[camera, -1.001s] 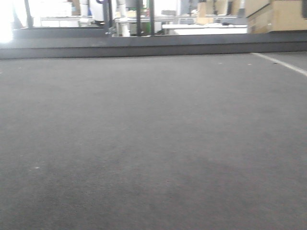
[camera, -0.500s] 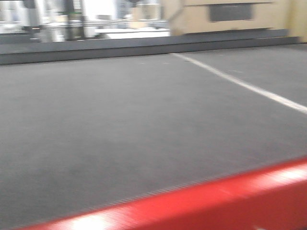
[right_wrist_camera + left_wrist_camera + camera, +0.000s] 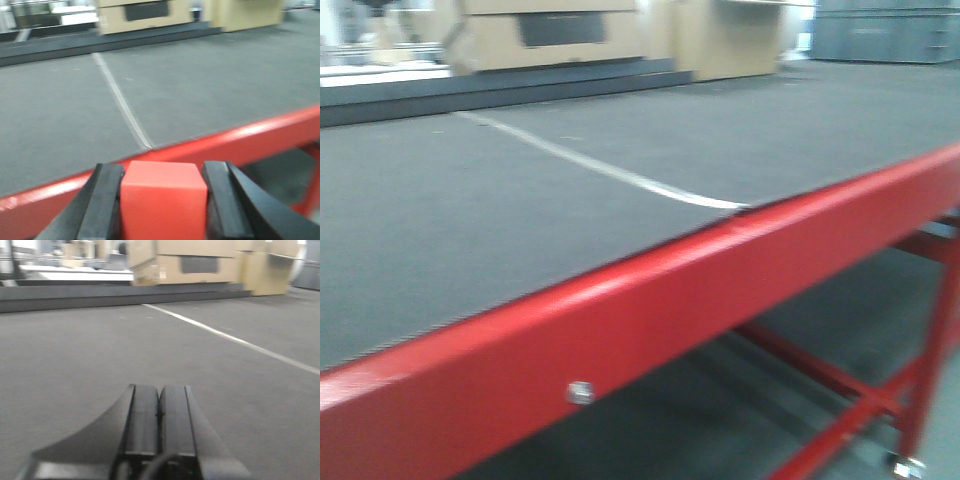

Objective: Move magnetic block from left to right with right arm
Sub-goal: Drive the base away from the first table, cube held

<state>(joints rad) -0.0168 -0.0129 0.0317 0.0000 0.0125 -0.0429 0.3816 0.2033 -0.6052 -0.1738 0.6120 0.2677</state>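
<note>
R end effector [image 3: 163,174] pinches magnetic block [image 3: 164,205] close to red edge rail [image 3: 270,131] of table [image 3: 200,85]. L end effector [image 3: 160,407] pressed together, empty. Risk: release this near rail, block prob tumbles off.

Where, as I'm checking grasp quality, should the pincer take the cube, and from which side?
By two opposite flat side faces, coming straight on so the contact lies flat against them. The cube is plain, with parallel faces and sharp edges, so a corner grip would likely slip. The right pincer holds it this way, clamped on both side faces.
</note>
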